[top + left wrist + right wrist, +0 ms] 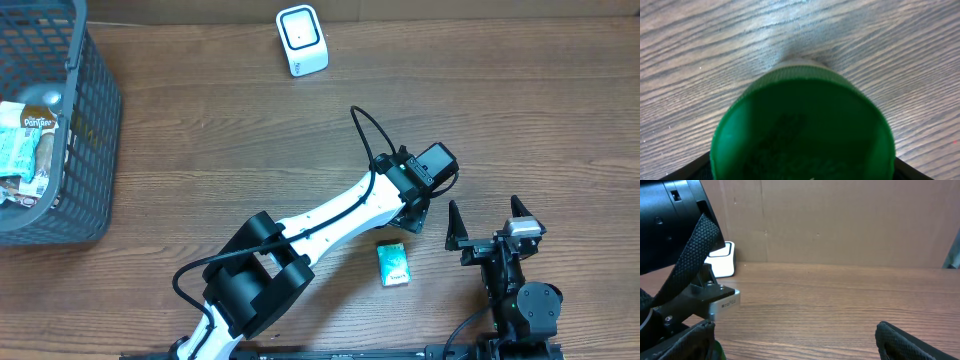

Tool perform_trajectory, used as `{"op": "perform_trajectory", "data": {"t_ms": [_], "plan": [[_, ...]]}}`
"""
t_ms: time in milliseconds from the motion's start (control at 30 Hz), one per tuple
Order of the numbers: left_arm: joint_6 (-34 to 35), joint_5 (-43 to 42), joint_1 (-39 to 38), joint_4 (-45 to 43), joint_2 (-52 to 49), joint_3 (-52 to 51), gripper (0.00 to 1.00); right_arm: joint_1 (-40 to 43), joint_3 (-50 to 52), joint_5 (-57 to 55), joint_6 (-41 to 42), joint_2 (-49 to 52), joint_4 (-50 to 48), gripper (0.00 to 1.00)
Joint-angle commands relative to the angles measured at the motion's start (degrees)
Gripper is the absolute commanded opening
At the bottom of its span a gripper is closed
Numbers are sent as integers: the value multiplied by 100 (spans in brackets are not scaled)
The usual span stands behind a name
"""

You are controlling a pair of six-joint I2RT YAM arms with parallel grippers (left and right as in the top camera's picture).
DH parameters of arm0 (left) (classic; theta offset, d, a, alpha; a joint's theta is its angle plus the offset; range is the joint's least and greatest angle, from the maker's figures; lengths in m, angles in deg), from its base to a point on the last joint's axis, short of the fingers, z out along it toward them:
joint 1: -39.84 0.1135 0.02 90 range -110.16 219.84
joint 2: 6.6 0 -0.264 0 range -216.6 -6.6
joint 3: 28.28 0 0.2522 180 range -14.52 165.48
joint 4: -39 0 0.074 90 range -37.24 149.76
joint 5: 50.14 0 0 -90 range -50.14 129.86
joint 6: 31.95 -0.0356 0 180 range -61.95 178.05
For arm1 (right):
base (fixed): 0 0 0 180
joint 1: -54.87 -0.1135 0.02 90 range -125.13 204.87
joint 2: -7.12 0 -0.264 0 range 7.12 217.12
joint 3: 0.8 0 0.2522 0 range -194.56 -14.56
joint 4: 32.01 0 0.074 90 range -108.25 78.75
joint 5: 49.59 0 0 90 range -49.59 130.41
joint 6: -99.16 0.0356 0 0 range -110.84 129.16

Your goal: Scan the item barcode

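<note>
Pickup stage is my read, so you're early in the job. Your left gripper (412, 214) is stretched out over the right half of the table (200, 130), a bit nearer the near edge than the far one, hanging straight over a green-capped item (802, 135). That cap fills the lower middle of the left wrist view, with dark bits of finger poking in at the two bottom corners. So the jaws sit either side of it, but honestly I can't tell whether they're pinching it or just flanking it. From overhead the item is hidden under the wrist. Your right gripper (487, 218) is parked near the near right corner, jaws spread wide with nothing in them. The scanner (301, 40) sits well apart from all this, up by the far edge around the middle. For the next move, I'd make sure you've got a firm squeeze on the cap, lift straight up, carry it over to the scanner and rotate until the barcode faces its window. No barcode shows in any view yet, so expect some turning. There's also a small teal box (393, 264) lying flat just beside the left arm near the near edge, and a basket (90, 150) of packets at the left edge.
</note>
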Motion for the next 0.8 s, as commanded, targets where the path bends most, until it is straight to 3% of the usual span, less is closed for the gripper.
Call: {"op": "perform_trajectory", "data": {"t_ms": [0, 167, 233, 400, 767], "plan": [[68, -105, -35, 90, 63, -37, 79, 26, 59, -9, 39, -33, -44, 100], [-79, -247, -35, 249, 63, -37, 86, 26, 59, -9, 39, -33, -42, 100], [-330, -509, -35, 319, 63, -37, 85, 26, 59, -9, 39, -33, -44, 100], [-595, -997, -35, 568, 63, -37, 69, 26, 59, -9, 39, -33, -42, 100], [-588, -1246, -42, 1279, 63, -42, 73, 26, 59, -9, 39, -33, -42, 100]]}}
